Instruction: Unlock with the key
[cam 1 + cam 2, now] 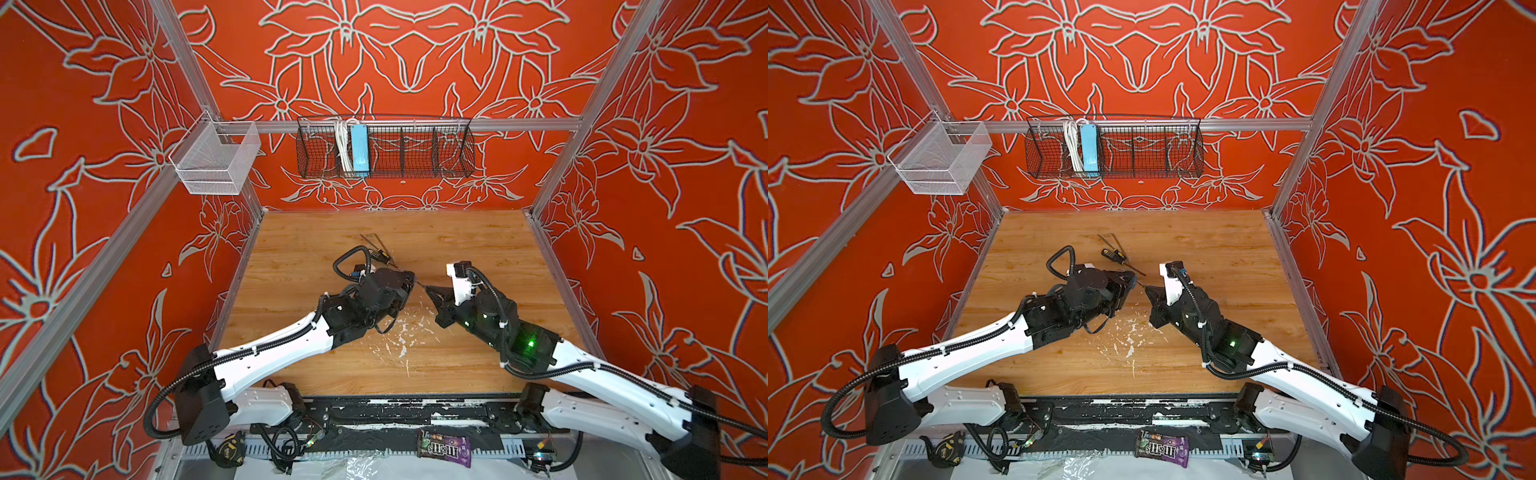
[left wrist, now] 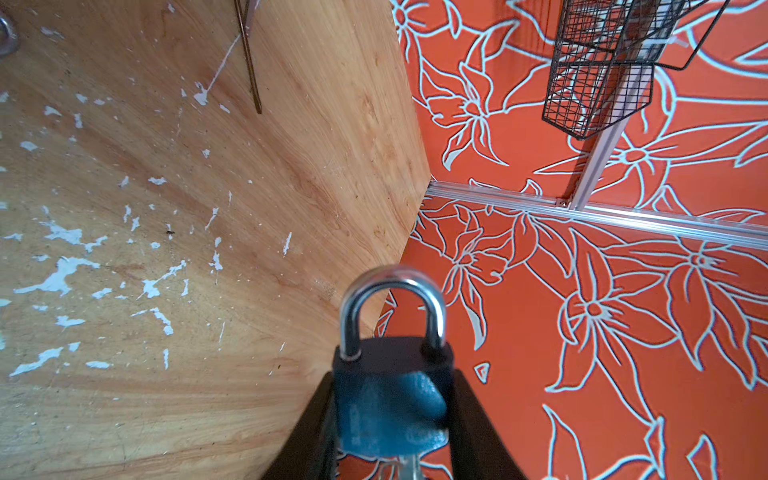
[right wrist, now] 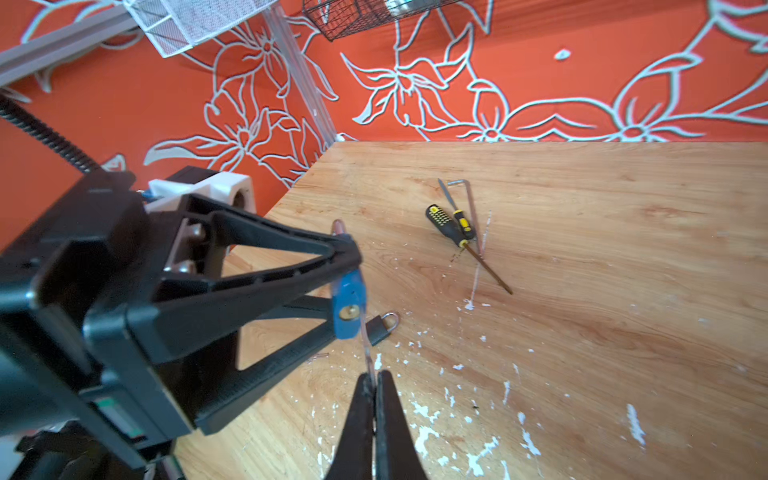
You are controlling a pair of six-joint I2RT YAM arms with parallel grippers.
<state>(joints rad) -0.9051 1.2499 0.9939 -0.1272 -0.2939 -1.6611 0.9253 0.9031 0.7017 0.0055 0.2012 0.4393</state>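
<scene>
Blue padlock (image 2: 386, 411) with steel shackle (image 2: 392, 276) clamped between left fingers (image 2: 478, 419); right fingers (image 3: 392, 419) pinch the key (image 3: 365, 345)

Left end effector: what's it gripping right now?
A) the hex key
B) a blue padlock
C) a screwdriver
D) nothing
B: in the left wrist view the blue padlock sits clamped between the fingers of the left end effector, while the screwdrivers and hex key lie loose on the table.
</scene>
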